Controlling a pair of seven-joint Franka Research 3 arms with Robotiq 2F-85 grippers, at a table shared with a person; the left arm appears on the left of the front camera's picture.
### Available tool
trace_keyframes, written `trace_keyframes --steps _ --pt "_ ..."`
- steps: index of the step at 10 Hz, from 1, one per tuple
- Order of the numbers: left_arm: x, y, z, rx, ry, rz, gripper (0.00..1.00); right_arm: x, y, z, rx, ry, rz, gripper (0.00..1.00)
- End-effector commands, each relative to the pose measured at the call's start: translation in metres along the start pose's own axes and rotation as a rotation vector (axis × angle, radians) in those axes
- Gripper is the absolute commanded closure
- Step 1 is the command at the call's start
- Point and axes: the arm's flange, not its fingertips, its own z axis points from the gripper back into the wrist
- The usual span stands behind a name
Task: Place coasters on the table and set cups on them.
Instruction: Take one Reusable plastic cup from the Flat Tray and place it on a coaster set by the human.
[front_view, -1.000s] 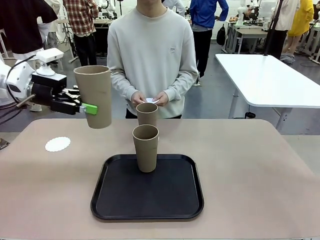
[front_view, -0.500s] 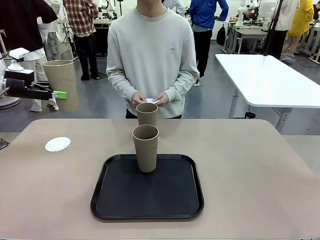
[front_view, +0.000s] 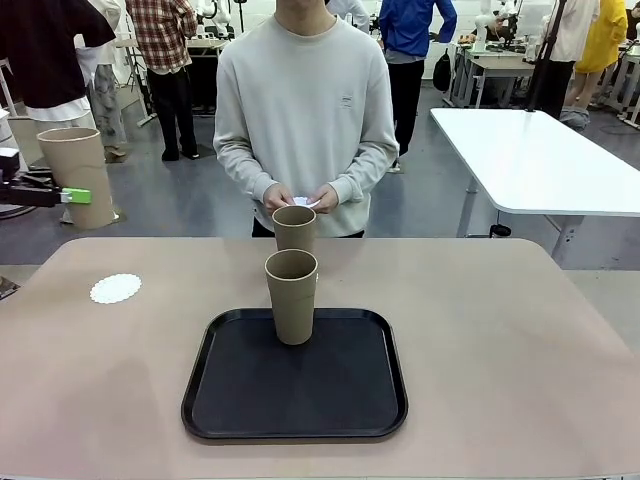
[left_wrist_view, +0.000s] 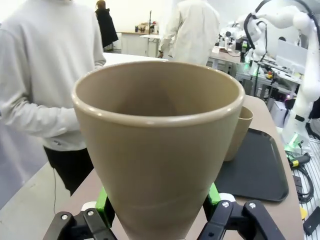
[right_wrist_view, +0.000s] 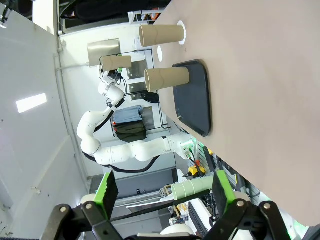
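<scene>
Your left gripper (front_view: 72, 196) clamps a smooth tapered tan cup (front_view: 72, 165) aloft by the table's (front_view: 500, 330) far left corner, a lacy round paper coaster (front_view: 115, 288) lies near the left edge, a second cup (front_view: 291, 298) stands at the black rounded tray's (front_view: 330, 385) far edge, a third cup (front_view: 294, 228) just behind it, and your right gripper (right_wrist_view: 165, 192) gapes wide and empty.

Bright, even light is thrown from overhead; a faint shadow is cast around the black tray (front_view: 300, 400). A pale sheen is seen on the white table (front_view: 540, 150). In the left wrist view the cup (left_wrist_view: 157, 150) is swollen and bowed (wide-angle distortion); in the right, a light panel (right_wrist_view: 31, 102) is blown out.
</scene>
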Motion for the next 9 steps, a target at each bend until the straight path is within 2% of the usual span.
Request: trace_keyframes --steps 1,3,4,9 --pt "-0.0045 0.0062 0.0159 0.025 -0.006 -0.006 0.16 -0.0016 0.0006 -0.0004 -0.005 0.005 -0.002 0.0" --pt "-0.0065 0.006 0.0255 0.038 -0.044 0.008 0.16 -0.0016 0.0006 -0.0004 -0.005 0.005 -0.002 0.0" --pt "-0.0085 0.0035 0.0213 0.041 -0.003 0.015 0.16 -0.0016 0.0006 -0.0004 -0.005 0.005 -0.002 0.0" --pt "-0.0085 0.0035 0.0213 0.041 -0.003 0.015 0.16 -0.0016 0.0006 -0.0004 -0.005 0.005 -0.002 0.0"
